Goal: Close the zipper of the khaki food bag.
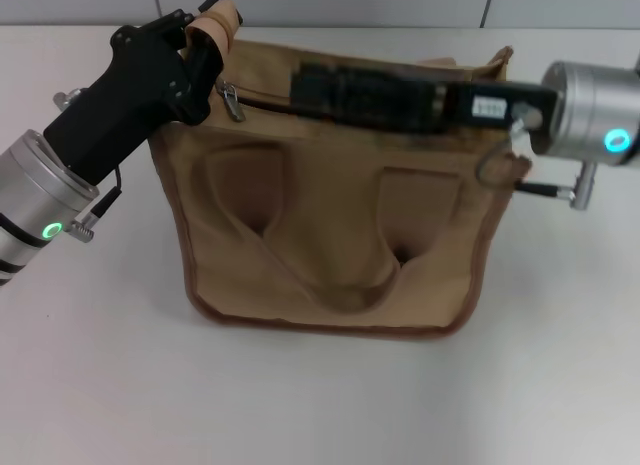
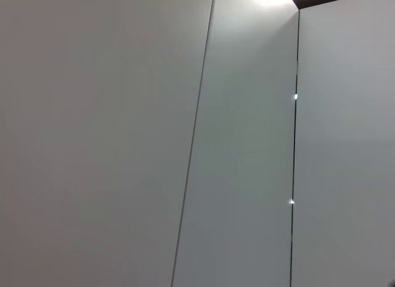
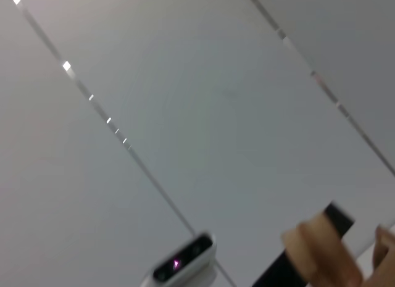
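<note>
The khaki food bag (image 1: pixel 330 215) stands in the middle of the white table, its strap handles (image 1: pixel 345 285) hanging down the front face. The zipper (image 1: pixel 265 103) runs along the top panel, and its silver pull tab (image 1: pixel 232 100) hangs at the left end. My left gripper (image 1: pixel 218 23) is at the bag's top left corner, just above and left of the pull tab. My right gripper (image 1: pixel 305 88) reaches in from the right and lies along the top panel over the zip line, hiding most of it. The left gripper also shows far off in the right wrist view (image 3: pixel 324 250).
The white table (image 1: pixel 320 405) spreads around the bag, with a tiled wall (image 1: pixel 400 0) behind it. The left wrist view shows only grey wall panels (image 2: pixel 123 139). A small white device (image 3: pixel 185 262) with a pink light shows in the right wrist view.
</note>
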Robot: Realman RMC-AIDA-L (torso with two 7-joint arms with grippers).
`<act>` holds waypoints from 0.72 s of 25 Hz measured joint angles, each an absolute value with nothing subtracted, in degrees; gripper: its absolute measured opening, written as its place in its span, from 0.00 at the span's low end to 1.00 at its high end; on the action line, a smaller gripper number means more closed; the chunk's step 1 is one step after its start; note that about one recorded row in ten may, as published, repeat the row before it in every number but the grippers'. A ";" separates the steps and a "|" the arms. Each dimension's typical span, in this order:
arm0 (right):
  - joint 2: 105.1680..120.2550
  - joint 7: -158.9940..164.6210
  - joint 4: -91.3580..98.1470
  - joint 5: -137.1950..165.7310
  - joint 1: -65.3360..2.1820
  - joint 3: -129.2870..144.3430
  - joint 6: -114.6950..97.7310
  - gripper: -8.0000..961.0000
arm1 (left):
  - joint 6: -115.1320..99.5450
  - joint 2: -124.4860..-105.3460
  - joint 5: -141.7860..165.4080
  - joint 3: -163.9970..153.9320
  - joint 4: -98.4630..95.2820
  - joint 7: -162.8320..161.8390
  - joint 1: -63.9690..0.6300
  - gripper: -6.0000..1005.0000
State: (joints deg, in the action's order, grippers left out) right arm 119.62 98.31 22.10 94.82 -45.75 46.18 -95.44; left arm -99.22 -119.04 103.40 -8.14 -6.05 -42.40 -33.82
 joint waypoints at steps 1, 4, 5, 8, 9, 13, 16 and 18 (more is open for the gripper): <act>119.62 100.29 22.09 94.13 -46.42 46.25 -93.32 0.79 | -99.34 -119.03 103.40 -8.15 -6.02 -42.39 -33.83 0.03; 119.62 102.18 21.99 94.00 -46.99 46.66 -91.77 0.79 | -99.49 -119.03 103.40 -8.17 -6.01 -42.38 -33.84 0.03; 119.62 102.76 21.81 94.00 -47.20 46.81 -91.29 0.79 | -99.55 -119.01 103.40 -8.17 -6.00 -42.38 -33.84 0.03; 119.61 104.80 20.81 94.00 -48.17 47.10 -90.07 0.79 | -99.64 -119.00 103.38 -8.17 -5.98 -42.34 -33.84 0.03; 119.56 105.68 20.63 94.00 -48.35 46.97 -90.22 0.79 | -99.65 -119.00 103.37 -8.17 -5.98 -42.32 -33.84 0.03; 118.92 111.17 23.20 91.31 -46.09 45.95 -94.71 0.79 | -99.73 -119.00 103.26 -8.18 -5.97 -42.28 -33.81 0.03; 117.12 121.37 30.38 89.15 -42.87 46.16 -98.33 0.79 | -99.97 -118.95 103.08 -7.94 -5.97 -42.27 -33.70 0.03; 116.69 123.51 31.20 89.15 -42.59 46.18 -98.56 0.79 | -100.13 -118.93 103.04 -7.90 -5.98 -42.30 -33.74 0.03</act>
State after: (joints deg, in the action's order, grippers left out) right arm 116.69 123.51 31.20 89.15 -42.59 46.18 -98.56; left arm -100.13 -118.93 103.04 -7.90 -5.98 -42.30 -33.74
